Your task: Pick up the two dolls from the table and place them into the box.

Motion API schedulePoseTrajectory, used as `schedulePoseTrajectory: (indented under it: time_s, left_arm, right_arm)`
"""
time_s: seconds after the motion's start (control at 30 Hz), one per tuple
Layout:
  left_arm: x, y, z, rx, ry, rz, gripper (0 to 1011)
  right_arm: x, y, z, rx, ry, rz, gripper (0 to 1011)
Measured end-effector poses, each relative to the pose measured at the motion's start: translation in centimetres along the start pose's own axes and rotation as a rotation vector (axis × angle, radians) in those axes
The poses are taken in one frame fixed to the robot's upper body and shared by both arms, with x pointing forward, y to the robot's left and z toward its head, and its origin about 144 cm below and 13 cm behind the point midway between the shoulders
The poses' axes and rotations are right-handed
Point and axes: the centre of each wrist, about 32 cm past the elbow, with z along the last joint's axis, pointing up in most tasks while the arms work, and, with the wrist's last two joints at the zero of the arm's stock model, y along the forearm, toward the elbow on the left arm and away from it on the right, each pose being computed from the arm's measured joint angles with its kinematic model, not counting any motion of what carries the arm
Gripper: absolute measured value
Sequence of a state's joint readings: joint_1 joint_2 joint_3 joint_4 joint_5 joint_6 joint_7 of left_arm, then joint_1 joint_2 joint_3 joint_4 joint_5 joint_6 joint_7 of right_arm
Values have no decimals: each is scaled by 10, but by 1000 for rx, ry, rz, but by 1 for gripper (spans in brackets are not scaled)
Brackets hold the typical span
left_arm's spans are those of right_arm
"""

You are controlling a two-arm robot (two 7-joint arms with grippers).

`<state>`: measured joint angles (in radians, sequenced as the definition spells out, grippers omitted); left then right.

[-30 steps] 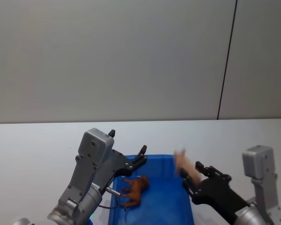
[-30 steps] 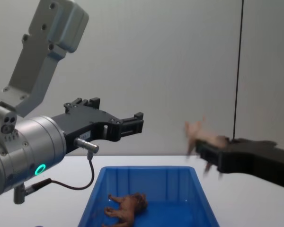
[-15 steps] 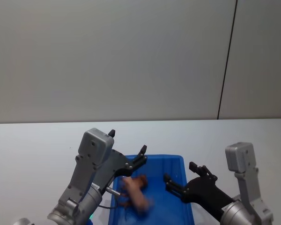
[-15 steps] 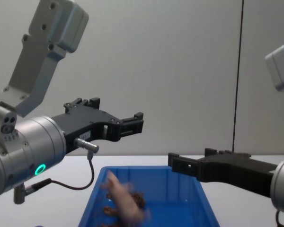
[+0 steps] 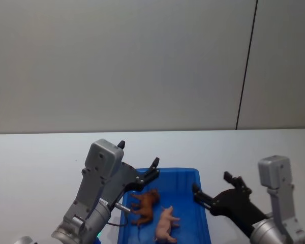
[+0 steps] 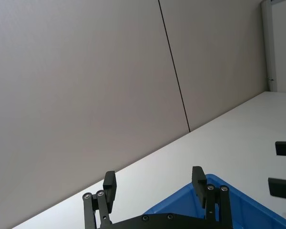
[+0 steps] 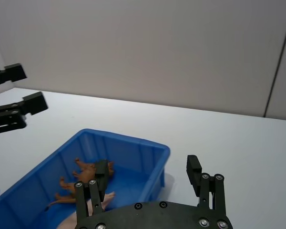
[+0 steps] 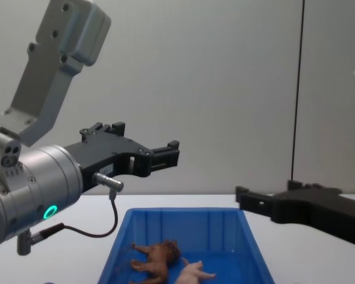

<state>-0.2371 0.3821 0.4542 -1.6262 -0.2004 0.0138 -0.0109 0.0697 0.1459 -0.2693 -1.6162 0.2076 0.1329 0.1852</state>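
Observation:
The blue box (image 5: 179, 172) stands on the white table (image 5: 40, 157) between my two arms. Both dolls lie in it side by side: the reddish-brown doll (image 5: 146, 204) toward the left, the pale pink doll (image 5: 165, 224) just right of it and nearer to me. My left gripper (image 5: 138, 154) hangs open and empty above the box's far left corner. By the box's right rim my right gripper (image 5: 211, 183) is held open, with nothing in it. The chest view has the brown doll (image 8: 158, 255) and the pink doll (image 8: 193, 272) low in the box (image 8: 183, 210).
A grey wall with a dark vertical seam (image 5: 246, 66) rises behind the table. Bare white tabletop spreads left, right and beyond the box. A thin cable (image 8: 109, 222) loops down from my left wrist near the box's left wall.
My right gripper opened and let go of the pink doll, which dropped into the box beside the brown one. That gripper then drew back to the right. The left arm stayed still.

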Motion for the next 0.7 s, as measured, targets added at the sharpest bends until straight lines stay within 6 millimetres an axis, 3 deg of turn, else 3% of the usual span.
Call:
schedulePoseTrajectory:
  time_s: [0.7]
  left_arm:
    - [0,1,0,5,1,1,1001]
  right_arm:
    - [6,-23,-3,37,3,-141,1001]
